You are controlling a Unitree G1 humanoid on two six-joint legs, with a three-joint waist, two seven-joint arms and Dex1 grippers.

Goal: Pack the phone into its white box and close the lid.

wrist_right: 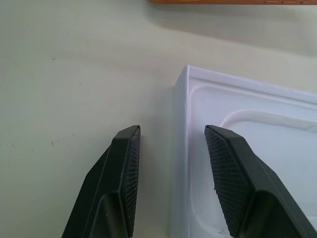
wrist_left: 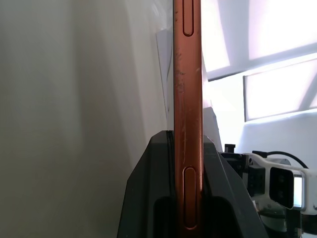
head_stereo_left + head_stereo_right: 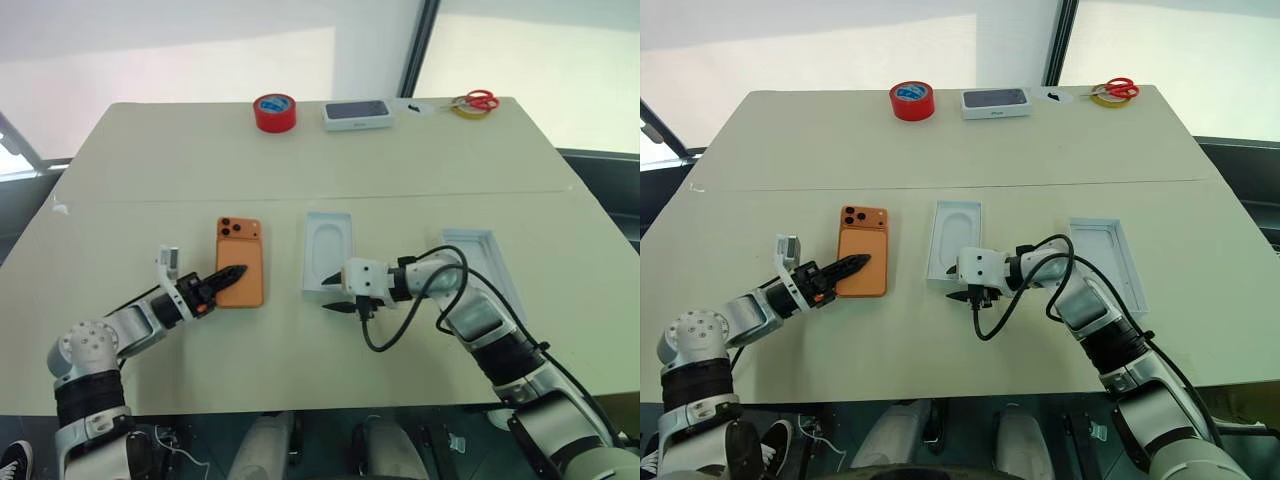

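Observation:
The orange phone (image 3: 240,255) is held back up just above the table, left of centre, lenses at its far corner. My left gripper (image 3: 236,272) is shut on its near long edge; the left wrist view shows the phone (image 2: 187,74) edge-on between the two black fingers (image 2: 148,198). A shallow white tray with a rounded recess, apparently the white box (image 3: 328,240), lies in the middle. My right gripper (image 1: 173,139) is open and empty at its near corner, one finger outside the rim, one over the inside. The lid (image 3: 478,250) rests inside up at the right, partly behind my right arm.
Along the far edge stand a red tape roll (image 3: 274,112), a white box with a dark phone picture (image 3: 356,114), and red-handled scissors (image 3: 481,99) on a yellow tape ring. A black cable loops below my right wrist. Bare tabletop (image 3: 200,190) lies between.

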